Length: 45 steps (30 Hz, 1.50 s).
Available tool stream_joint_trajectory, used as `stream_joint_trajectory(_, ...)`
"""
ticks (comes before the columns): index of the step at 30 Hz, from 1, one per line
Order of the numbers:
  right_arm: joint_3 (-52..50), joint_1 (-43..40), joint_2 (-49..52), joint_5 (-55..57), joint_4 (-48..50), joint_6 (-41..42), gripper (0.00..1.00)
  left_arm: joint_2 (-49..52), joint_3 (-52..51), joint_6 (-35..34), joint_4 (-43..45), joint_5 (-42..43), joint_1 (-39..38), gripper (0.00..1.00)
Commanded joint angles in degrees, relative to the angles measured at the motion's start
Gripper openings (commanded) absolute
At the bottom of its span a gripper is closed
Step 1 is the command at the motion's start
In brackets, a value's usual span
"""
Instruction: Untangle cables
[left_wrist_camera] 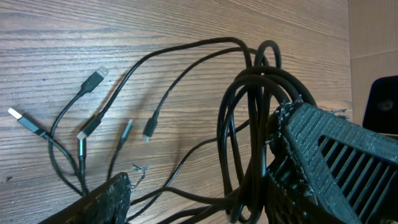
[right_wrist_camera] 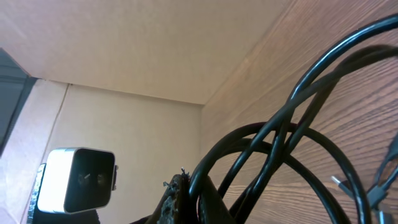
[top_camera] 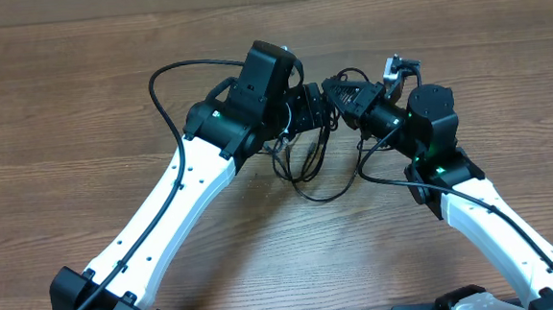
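Nearest your left wrist cam, your left gripper (left_wrist_camera: pixel 205 155) sits with a good gap between its rough, ribbed black fingers (left_wrist_camera: pixel 336 155). The cables (left_wrist_camera: pixel 252 124) hang as a glossy black coil bunched against one of them. Your right gripper (top_camera: pixel 345 93) is pinched tight on that same coil. Further out, thin ends fan flat on the wood-grain table (left_wrist_camera: pixel 155 25), each tipped with small plugs (left_wrist_camera: pixel 18 118).

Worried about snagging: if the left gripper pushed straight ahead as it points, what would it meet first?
Likely the looped cables between the fingers of the left gripper; past them, the table. Depth is unclear.
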Motion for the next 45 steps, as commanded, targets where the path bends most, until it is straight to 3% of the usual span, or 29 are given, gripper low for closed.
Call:
stream_joint_trajectory(1, 1.36, 1.38, -1.18, -6.40, 3.17, 2.62, 0.04, 1.75, 0.04, 1.75, -0.59, 3.10, -0.94, 0.66)
stream_joint_trajectory(9, 1.36, 1.38, -1.20, -7.02, 6.29, 3.06, 0.04, 1.75, 0.04, 4.07, -2.01, 3.28, -0.94, 0.38)
stream_joint_trajectory(27, 1.36, 1.38, -1.20, -9.60, 8.76, 4.50, 0.04, 1.75, 0.04, 5.16, -11.56, -13.35, -0.63, 0.30)
stream_joint_trajectory(39, 1.36, 1.38, -1.20, -9.88, 8.72, 4.48, 0.04, 1.75, 0.04, 5.16, -17.53, -19.50, 3.72, 0.15)
stream_joint_trajectory(45, 1.36, 1.38, -1.18, -9.84, 8.70, 4.39, 0.04, 1.73, 0.04, 5.20, -19.15, -16.13, 7.96, 0.10)
